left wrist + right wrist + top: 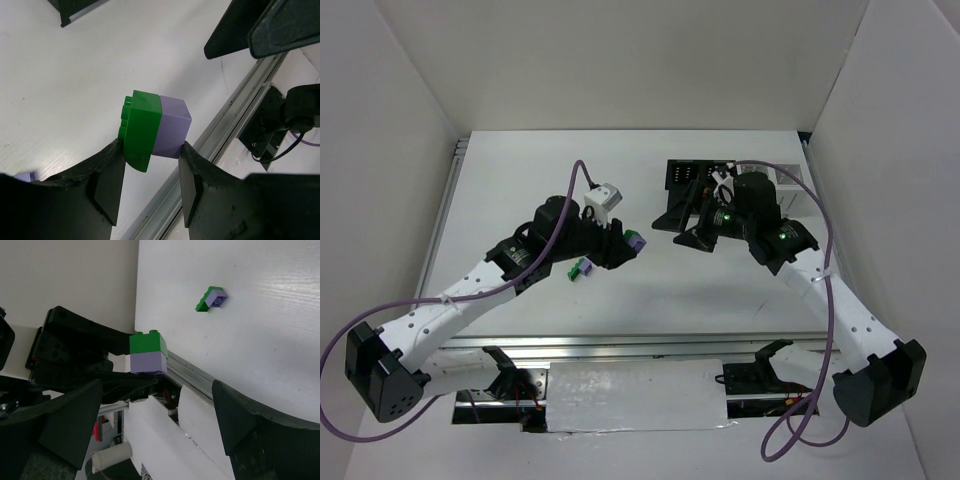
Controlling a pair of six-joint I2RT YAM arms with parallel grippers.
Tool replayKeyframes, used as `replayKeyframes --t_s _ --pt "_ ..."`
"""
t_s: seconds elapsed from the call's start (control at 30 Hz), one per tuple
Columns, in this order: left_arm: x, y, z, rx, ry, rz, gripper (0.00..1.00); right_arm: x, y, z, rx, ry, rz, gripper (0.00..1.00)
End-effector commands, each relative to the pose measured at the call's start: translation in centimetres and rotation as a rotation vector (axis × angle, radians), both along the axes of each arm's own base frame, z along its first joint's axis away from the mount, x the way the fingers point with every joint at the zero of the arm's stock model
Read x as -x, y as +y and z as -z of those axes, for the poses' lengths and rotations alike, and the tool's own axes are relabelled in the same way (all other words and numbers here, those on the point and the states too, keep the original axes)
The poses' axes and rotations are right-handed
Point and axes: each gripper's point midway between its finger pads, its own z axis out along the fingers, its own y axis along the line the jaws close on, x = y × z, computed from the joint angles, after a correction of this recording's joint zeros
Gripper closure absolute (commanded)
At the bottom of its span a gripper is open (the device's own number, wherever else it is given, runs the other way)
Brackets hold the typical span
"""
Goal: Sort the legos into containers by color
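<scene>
Left gripper (152, 147) clamping a joined green and light purple plastic lego pair (155, 130) above the white table (720, 290), right gripper (686, 228) gaping wide beside the black square containers (682, 175), second green-and-purple lego pair (582, 268) lying on the table near the left arm.

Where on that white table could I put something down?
Free: the far left table, between its edge and the containers; also the near strip between both arms. Crowded: the middle, where the left gripper holding legos faces the right gripper.
</scene>
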Motion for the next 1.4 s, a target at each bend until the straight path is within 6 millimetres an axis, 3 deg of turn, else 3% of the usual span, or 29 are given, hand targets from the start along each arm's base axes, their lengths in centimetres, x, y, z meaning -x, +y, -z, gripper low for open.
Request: replayKeyframes --t_s 0.0,0.33,0.53,0.67,0.77,1.1,1.2,1.23,1.27,1.3,1.33,1.37 --pt "-0.3 -1.5 -4.1 0.072 -0.122 0.066 1.0 1.0 0.4 -1.6 -0.054 -0.033 -0.023 0.03" --pt "0.5 -2.8 -4.9 0.116 -0.128 0.121 1.0 1.3 0.7 -0.2 -0.002 -0.033 0.006 0.09" --pt "0.6 -3.5 -4.9 0.116 -0.122 0.142 1.0 1.8 2.0 -0.6 0.007 -0.056 -0.026 0.14" --pt "0.7 -3.6 -4.9 0.115 -0.121 0.147 1.0 1.6 2.4 -0.4 0.012 -0.058 -0.026 0.29" --pt "0.8 -3.7 -5.1 0.12 -0.121 0.15 1.0 1.5 2.6 0.0 0.024 -0.06 -0.029 0.35" --pt "1.2 -4.5 -5.1 0.131 -0.109 0.18 1.0 0.9 3.5 0.8 0.045 -0.069 -0.027 0.39" --pt "1.1 -4.5 -5.0 0.125 -0.106 0.177 1.0 0.8 3.6 0.5 0.04 -0.083 -0.033 0.61" --pt "1.0 -4.5 -5.0 0.123 -0.106 0.173 0.95 0.8 3.6 0.4 0.034 -0.088 -0.032 0.82" --pt "1.0 -4.5 -4.9 0.12 -0.104 0.168 0.92 0.9 3.5 0.2 0.03 -0.095 -0.03 0.93" --pt "1.0 -4.4 -4.9 0.12 -0.105 0.169 0.88 0.9 3.5 0.3 0.029 -0.097 -0.03 0.93" --pt "0.9 -4.4 -4.9 0.119 -0.106 0.166 0.73 1.0 3.6 0.1 0.021 -0.109 -0.037 1.0" --pt "0.8 -4.4 -4.9 0.12 -0.101 0.156 0.6 1.0 3.6 0.0 0.015 -0.116 -0.039 1.0"
